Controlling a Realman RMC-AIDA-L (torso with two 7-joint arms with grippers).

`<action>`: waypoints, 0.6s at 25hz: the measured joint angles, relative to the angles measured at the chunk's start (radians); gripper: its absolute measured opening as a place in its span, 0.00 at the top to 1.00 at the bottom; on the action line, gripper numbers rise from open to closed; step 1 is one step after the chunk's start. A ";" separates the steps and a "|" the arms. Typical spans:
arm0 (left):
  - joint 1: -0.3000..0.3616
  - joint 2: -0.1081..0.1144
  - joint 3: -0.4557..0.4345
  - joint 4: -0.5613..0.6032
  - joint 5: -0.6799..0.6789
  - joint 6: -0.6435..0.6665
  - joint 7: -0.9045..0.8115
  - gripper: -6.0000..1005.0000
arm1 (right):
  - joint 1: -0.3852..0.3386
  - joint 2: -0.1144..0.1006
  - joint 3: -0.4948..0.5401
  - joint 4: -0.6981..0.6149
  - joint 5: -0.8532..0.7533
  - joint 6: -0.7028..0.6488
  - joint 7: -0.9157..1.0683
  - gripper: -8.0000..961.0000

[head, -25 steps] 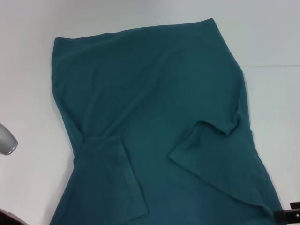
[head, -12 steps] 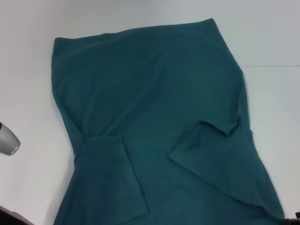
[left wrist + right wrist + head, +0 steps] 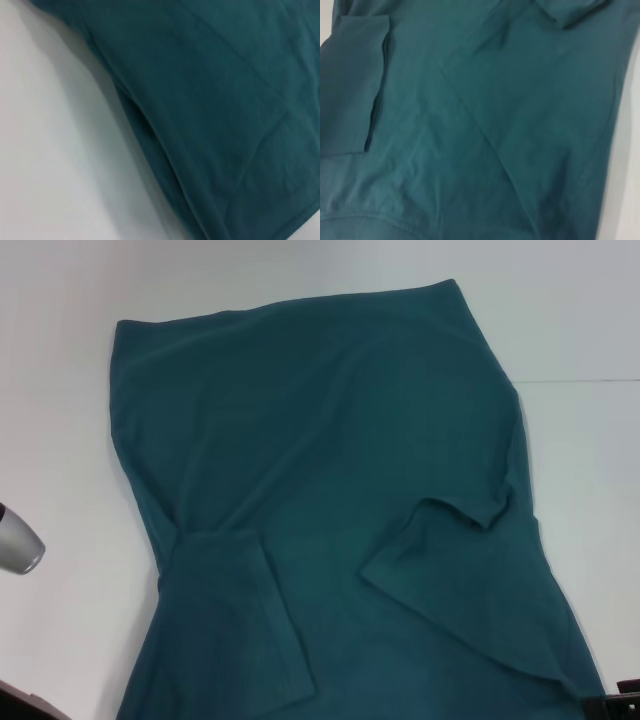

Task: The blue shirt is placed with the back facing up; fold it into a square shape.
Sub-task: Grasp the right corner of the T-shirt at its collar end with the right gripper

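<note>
The blue shirt (image 3: pixel 330 460) lies spread flat on the white table (image 3: pixel 60 420), its hem at the far side. Both short sleeves are folded inward onto the body, one at the near left (image 3: pixel 235 620) and one at the near right (image 3: pixel 460 580). A black bit of my right gripper (image 3: pixel 620 704) shows at the shirt's near right corner. Of my left arm only a grey segment (image 3: pixel 18 543) shows, off the shirt's left side. The left wrist view looks onto the shirt's edge (image 3: pixel 225 100). In the right wrist view the shirt (image 3: pixel 470 125) fills the picture, with a folded sleeve (image 3: pixel 352 80).
White table surface surrounds the shirt on the left, far and right sides. A thin seam line (image 3: pixel 580 381) crosses the table at the right. A dark edge (image 3: pixel 25 705) shows at the near left corner.
The black bit of the right gripper sank almost out of the bottom right corner half a second ago and shows again now. The shirt has not moved.
</note>
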 joint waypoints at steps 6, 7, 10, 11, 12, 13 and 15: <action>0.001 0.000 0.000 -0.008 0.000 -0.002 0.003 0.95 | 0.013 -0.005 -0.024 0.024 -0.003 0.018 0.008 0.31; 0.001 0.000 -0.001 -0.009 0.000 -0.002 0.003 0.95 | 0.014 -0.006 -0.026 0.026 -0.003 0.019 0.009 0.32; 0.002 0.000 -0.003 -0.015 0.000 -0.002 0.008 0.95 | 0.020 -0.006 -0.029 0.026 -0.011 0.021 0.016 0.34; 0.002 0.000 -0.005 -0.016 0.000 -0.002 0.010 0.95 | 0.022 -0.006 -0.030 0.027 -0.017 0.022 0.018 0.35; 0.001 0.000 -0.006 -0.017 0.000 -0.002 0.011 0.95 | 0.024 -0.006 -0.031 0.027 -0.028 0.022 0.022 0.35; 0.001 0.000 -0.008 -0.017 0.000 -0.003 0.012 0.95 | 0.025 -0.006 -0.032 0.027 -0.035 0.022 0.026 0.36; -0.001 0.000 -0.009 -0.018 0.000 -0.005 0.012 0.95 | 0.028 -0.006 -0.033 0.028 -0.043 0.025 0.028 0.37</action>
